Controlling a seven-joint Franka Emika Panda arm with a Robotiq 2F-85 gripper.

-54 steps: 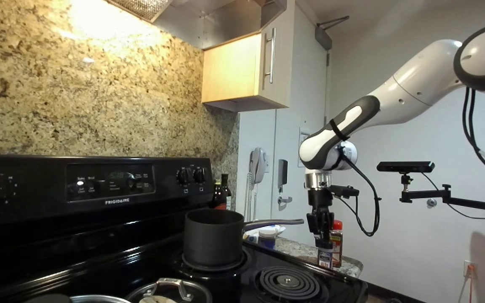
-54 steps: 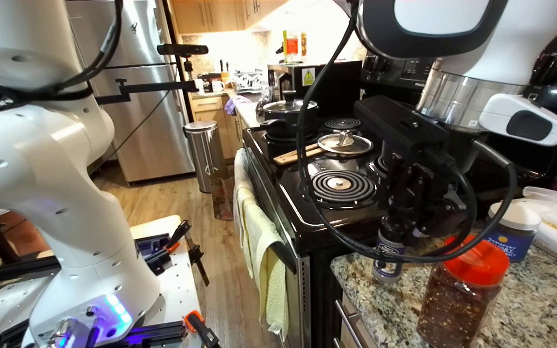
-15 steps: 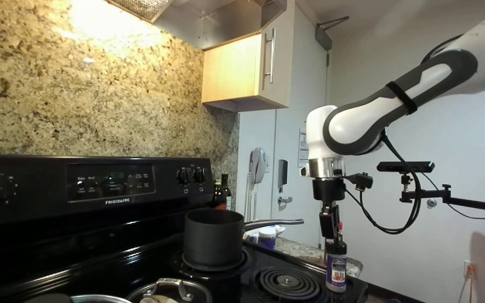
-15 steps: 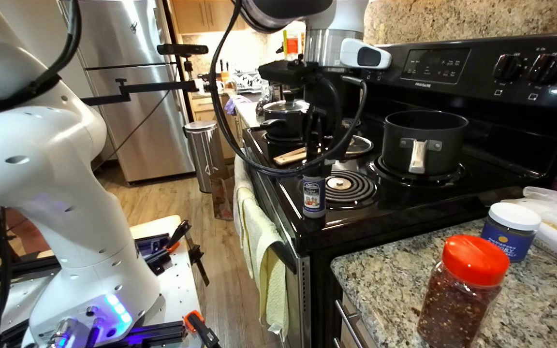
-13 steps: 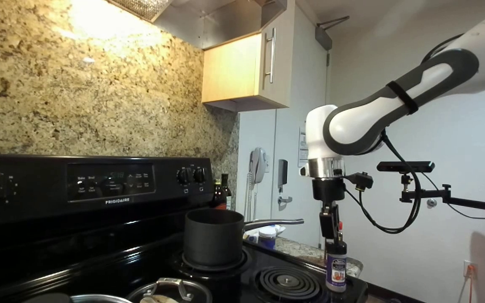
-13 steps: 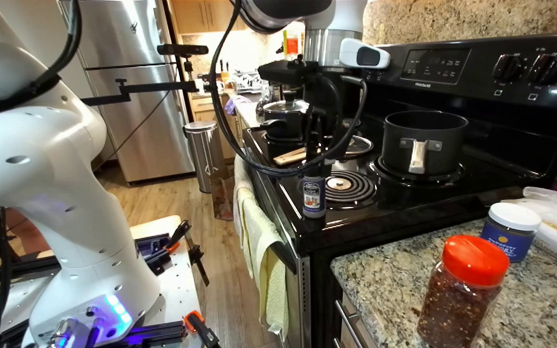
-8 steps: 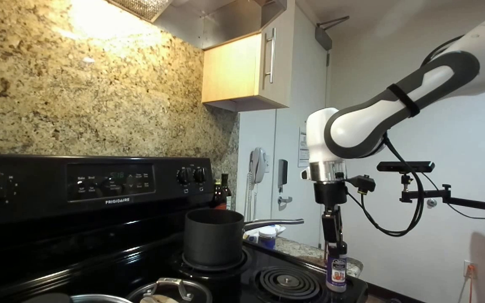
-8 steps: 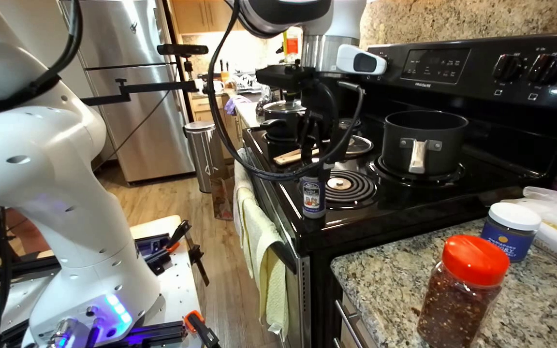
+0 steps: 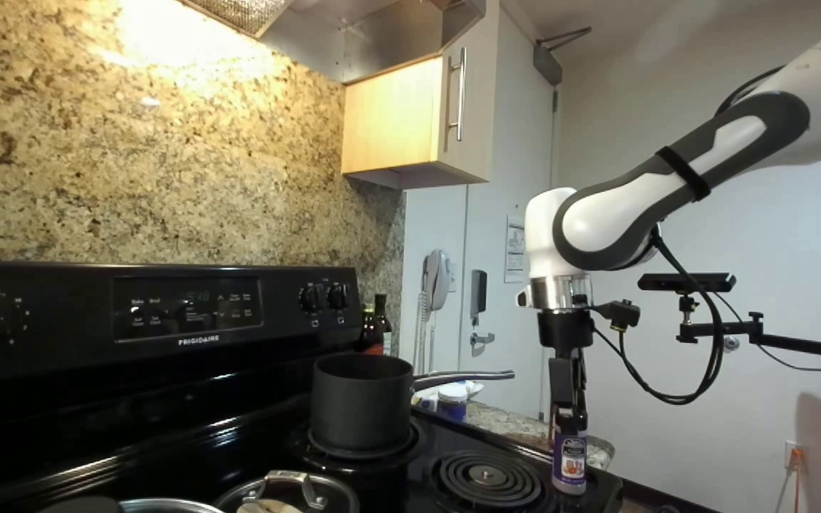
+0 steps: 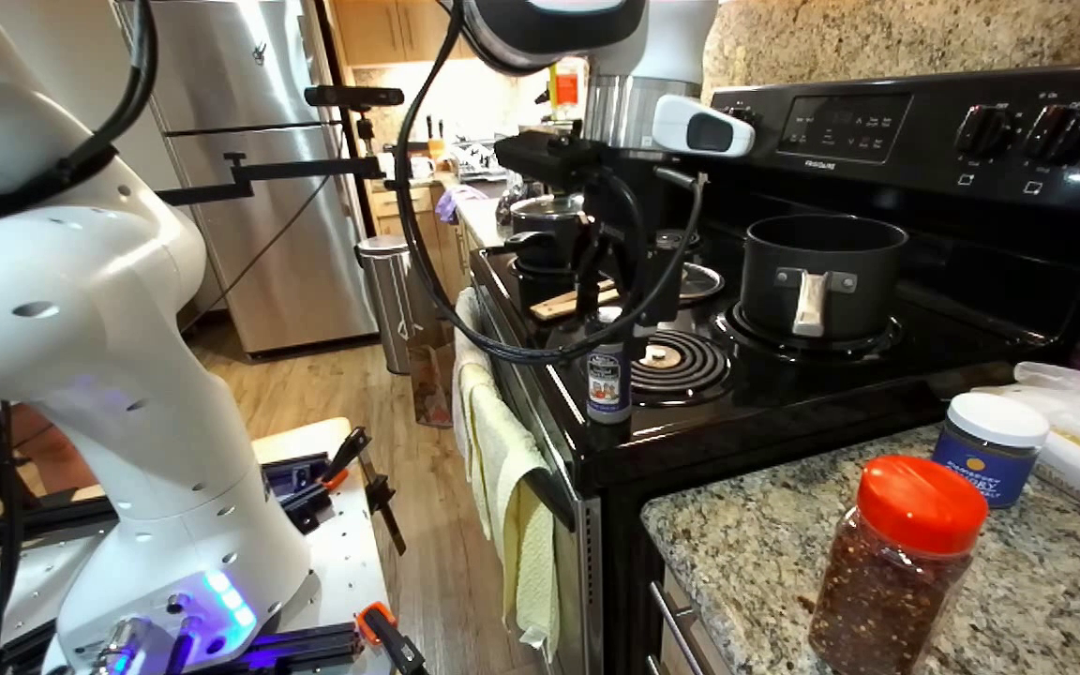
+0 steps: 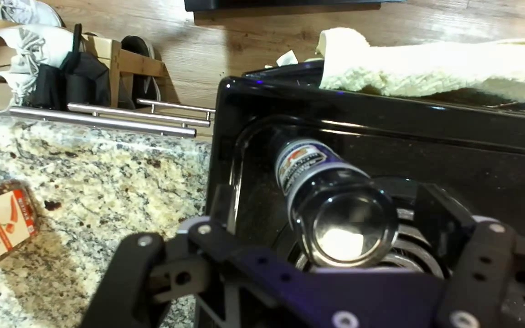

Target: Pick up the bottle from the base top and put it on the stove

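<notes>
The bottle (image 9: 569, 459), small with a purple label and a dark glossy cap, stands upright on the stove (image 10: 746, 398) near its front corner. It is beside the front coil burner (image 9: 485, 479). In the wrist view I look down on the bottle (image 11: 308, 175) from its cap end. My gripper (image 11: 328, 202) is around the cap with its jaws spread. Space shows between the cap and each of the fingers (image 11: 433, 218), so nothing is held. In an exterior view the black cable loop partly crosses the gripper and the bottle's upper part.
A black pot (image 9: 360, 406) sits on the rear burner, its handle pointing toward the counter. On the granite countertop (image 10: 737, 553) are a red-capped pepper jar (image 10: 896, 572) and a white-lidded jar (image 10: 990, 450). A glass lid (image 10: 695, 281) and a towel (image 10: 502, 469) are nearby.
Earlier my gripper held the bottle over the counter, then on the stove. Within the last second its fingers have parted from the cap and the arm has dipped slightly. The bottle stays put.
</notes>
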